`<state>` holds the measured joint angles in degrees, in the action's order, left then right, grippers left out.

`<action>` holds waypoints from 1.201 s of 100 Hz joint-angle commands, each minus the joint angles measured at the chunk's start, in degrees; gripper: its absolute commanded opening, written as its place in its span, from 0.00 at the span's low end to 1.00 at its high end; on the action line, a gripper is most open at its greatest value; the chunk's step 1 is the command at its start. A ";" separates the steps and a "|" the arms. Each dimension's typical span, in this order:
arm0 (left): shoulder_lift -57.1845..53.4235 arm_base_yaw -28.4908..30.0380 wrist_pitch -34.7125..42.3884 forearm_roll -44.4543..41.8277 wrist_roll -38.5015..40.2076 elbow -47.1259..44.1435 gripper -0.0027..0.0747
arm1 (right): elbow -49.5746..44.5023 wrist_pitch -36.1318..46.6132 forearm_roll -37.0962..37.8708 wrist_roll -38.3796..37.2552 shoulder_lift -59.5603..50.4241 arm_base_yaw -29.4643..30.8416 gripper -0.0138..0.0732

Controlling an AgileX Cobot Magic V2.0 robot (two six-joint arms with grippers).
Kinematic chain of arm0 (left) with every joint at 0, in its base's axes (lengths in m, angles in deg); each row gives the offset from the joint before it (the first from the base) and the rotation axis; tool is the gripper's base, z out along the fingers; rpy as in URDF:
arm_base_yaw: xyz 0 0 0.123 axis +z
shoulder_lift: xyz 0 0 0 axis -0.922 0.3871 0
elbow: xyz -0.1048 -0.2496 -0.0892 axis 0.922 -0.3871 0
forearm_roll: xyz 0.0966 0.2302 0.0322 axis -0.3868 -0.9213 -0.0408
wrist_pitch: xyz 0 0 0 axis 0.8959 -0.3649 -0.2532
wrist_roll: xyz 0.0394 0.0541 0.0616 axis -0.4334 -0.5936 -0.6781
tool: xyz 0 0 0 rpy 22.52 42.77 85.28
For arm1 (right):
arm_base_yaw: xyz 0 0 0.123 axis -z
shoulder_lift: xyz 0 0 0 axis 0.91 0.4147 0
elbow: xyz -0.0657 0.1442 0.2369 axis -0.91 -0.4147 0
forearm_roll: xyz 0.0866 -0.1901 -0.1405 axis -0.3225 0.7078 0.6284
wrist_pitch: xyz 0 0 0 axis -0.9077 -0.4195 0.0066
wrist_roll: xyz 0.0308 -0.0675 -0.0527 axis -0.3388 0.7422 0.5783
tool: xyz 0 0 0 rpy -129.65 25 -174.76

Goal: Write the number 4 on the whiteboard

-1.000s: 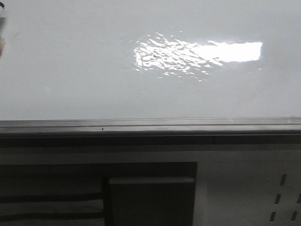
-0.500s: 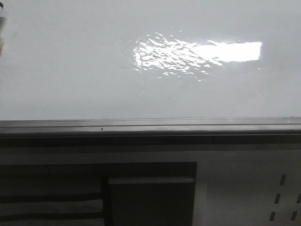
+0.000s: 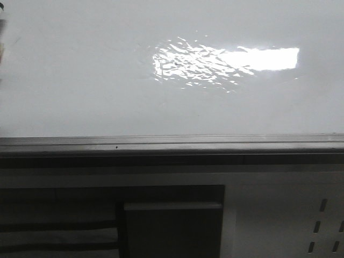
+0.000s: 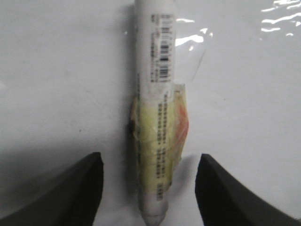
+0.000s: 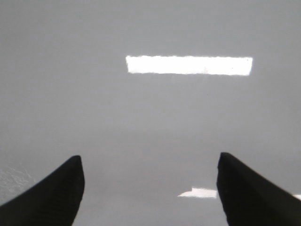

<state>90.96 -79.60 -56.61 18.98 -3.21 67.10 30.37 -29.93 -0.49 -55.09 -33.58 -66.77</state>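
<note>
Though lying loose mid-frame between spread left gripper [image 4: 148,188] fingers, marker [image 4: 157,117] likely light, stiff, slippery: best pinched at taped band.

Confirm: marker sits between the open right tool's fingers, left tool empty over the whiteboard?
Sides are swapped. The left wrist view shows the marker between the open left tool fingers; the right wrist view shows the right tool open and empty over the whiteboard.
</note>
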 commanded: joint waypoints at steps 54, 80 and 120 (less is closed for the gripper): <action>-0.77 -0.55 4.35 0.11 -0.03 1.95 0.23 | 1.38 4.44 0.37 0.03 1.17 0.29 0.76; -0.77 -0.55 4.35 0.11 -0.03 1.95 0.12 | 1.38 4.44 0.00 0.03 1.17 0.29 0.76; -0.77 -0.55 4.07 0.11 -0.03 1.95 0.01 | 4.96 0.30 0.00 0.03 1.31 0.29 0.76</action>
<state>90.96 -79.74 -56.48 18.98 -3.45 67.10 31.79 -31.43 -0.49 -55.09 -33.58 -66.77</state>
